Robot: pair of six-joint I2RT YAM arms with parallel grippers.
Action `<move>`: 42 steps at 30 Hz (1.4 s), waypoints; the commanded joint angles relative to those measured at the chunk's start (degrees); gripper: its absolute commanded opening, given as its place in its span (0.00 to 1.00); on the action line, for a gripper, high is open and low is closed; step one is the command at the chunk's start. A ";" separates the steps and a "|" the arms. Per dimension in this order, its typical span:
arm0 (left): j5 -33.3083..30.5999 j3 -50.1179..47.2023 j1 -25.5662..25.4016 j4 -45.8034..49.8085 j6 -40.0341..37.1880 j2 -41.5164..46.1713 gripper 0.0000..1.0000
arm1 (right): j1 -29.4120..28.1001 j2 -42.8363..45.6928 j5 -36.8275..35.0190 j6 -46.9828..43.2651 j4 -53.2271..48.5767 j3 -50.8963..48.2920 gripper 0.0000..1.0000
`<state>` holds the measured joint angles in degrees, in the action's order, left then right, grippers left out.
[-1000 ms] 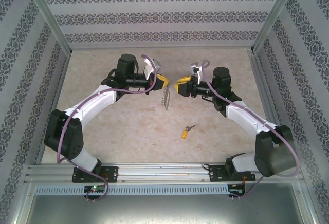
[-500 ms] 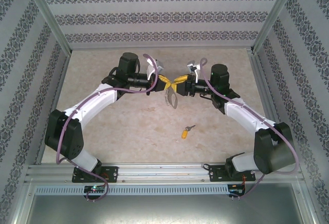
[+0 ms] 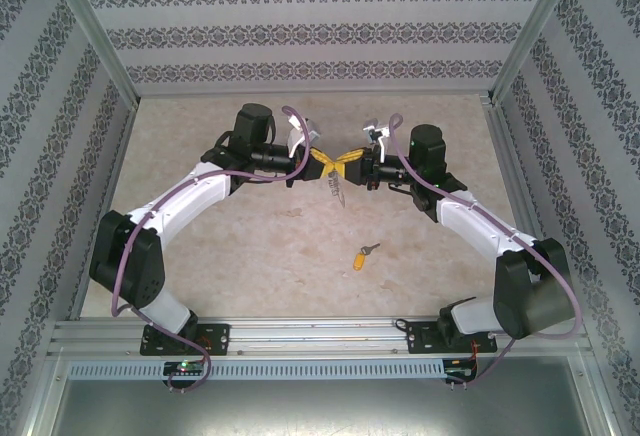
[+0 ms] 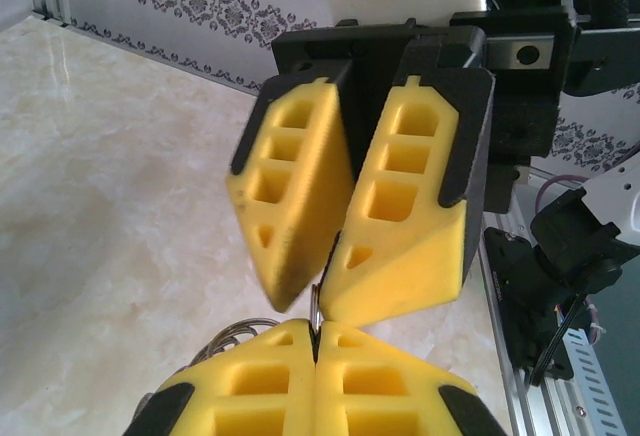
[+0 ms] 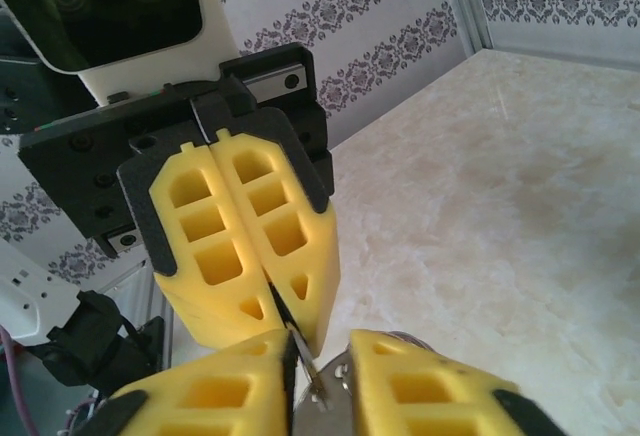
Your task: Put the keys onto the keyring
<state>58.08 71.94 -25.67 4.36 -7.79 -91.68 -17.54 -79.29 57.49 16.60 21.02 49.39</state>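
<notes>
The keyring is hanging in mid-air over the middle of the table, btwn the two grippers. Its fringe of silvery chain links is dangling below it.

The left gripper is pinching the ring's thin wire, w/ its yellow fingers pressed flat together. The right gripper is meeting it tip to tip. Its jaws are standing a narrow gap apart and straddling the same wire, w/ no firm clamp showing.

The key, w/ its yellow-orange head and short silver blade, is lying flat on the table. It is sitting well apart from the ring, nearer the arm bases and toward the right arm's side. Nothing is touching it.

You're prob. watching the ring being readied w/ both arms, either a handover or a re-grip. Threading isn't started, since the key isn't picked up yet.

Next, one gripper needs a secure hold on the ring so the other can let go and fetch the key. The key is small and lying flat, so you're needing a precise, low pinch. After that, the key's hole has to be lined up carefully w/ the wire.

Count:
- 1 keyring
- 1 key
- 2 grippers, 2 fingers each
</notes>
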 commanded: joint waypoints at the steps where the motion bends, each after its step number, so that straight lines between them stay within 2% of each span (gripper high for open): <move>1: 2.12 2.33 -1.13 0.69 -1.09 -0.17 0.00 | -0.62 -0.17 1.14 -1.21 0.03 0.98 0.14; 5: 2.04 2.50 -1.24 0.34 -0.69 -0.35 0.00 | -0.58 -0.17 1.39 -1.42 -0.21 0.80 0.00; 10: -0.80 1.53 -1.34 -1.19 0.88 0.26 0.00 | -0.59 0.43 -0.31 -1.41 0.41 -0.28 0.00; 15: -9.14 -1.41 -1.40 -4.62 2.90 3.07 0.23 | -0.13 1.06 -2.58 -0.31 3.33 -1.99 0.00; 20: -18.98 -2.22 -1.44 -4.39 6.51 5.17 0.33 | 0.38 2.35 -4.35 0.08 4.95 -2.80 0.00; 23: -21.41 -2.10 -1.32 -2.85 7.39 5.45 0.40 | 0.76 3.41 -5.43 0.38 6.03 -3.54 0.00; 32: -16.16 -5.90 -1.11 -11.32 14.60 5.99 0.55 | 1.11 6.95 -8.71 4.91 14.33 -6.09 0.00; 42: -5.74 -11.01 0.27 -35.18 31.33 5.84 0.57 | 1.03 8.66 -12.93 12.21 25.82 -8.13 0.00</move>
<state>47.59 61.65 -26.13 -18.96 16.25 -87.02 -16.62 -71.50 45.84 25.71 39.40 41.63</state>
